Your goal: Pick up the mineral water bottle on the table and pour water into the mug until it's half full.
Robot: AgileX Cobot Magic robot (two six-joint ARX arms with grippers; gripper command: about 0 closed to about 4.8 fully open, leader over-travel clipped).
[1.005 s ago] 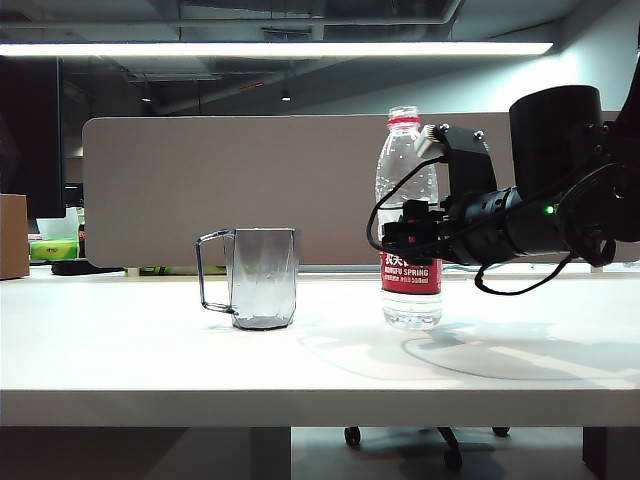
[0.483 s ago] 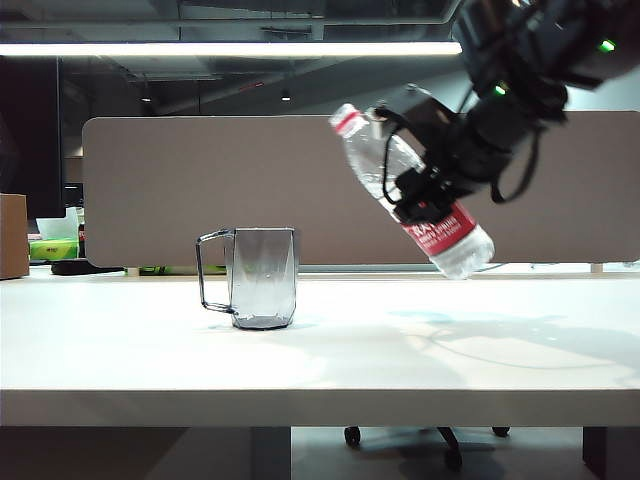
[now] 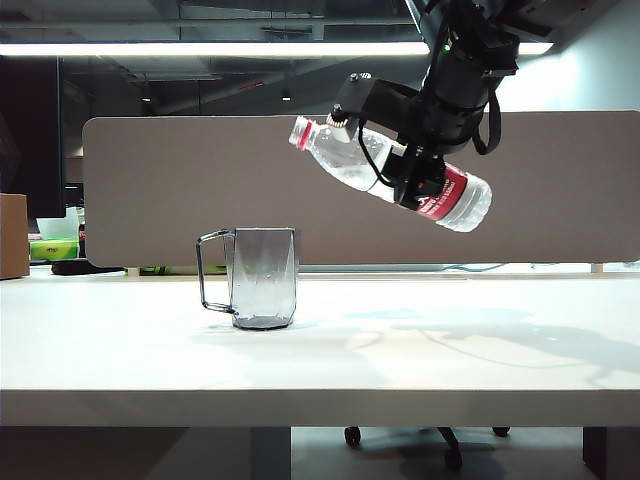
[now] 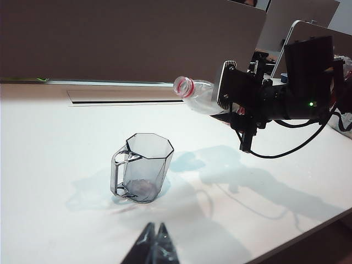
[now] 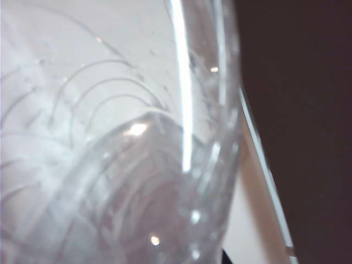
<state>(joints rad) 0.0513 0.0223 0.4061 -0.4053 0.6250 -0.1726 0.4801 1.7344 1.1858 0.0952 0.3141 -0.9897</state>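
Note:
The mineral water bottle (image 3: 365, 165) hangs tilted high above the table (image 3: 450, 350), close to level. Its red-ringed open mouth points left and a little up, and its base is lower on the right. My right gripper (image 3: 415, 168) is shut round its middle, by the red label. The mouth is above and slightly right of the smoky-grey mug (image 3: 262, 278), which stands upright with its handle to the left. No water runs out. The left wrist view shows the bottle (image 4: 195, 94), the right gripper (image 4: 237, 99), the mug (image 4: 142, 168) and my shut left gripper (image 4: 155, 230). The bottle (image 5: 110, 165) fills the right wrist view.
A long grey partition panel (image 3: 200, 180) stands behind the table. A cardboard box (image 3: 12, 235) sits at the far left. A cable slot (image 4: 126, 101) runs along the back of the table. The thick white front edge (image 3: 300, 405) is nearest the exterior camera.
The right gripper has lifted the bottle off the table, carried it straight up, and tipped it toward the mug from upright to nearly level. The mug has stayed put.

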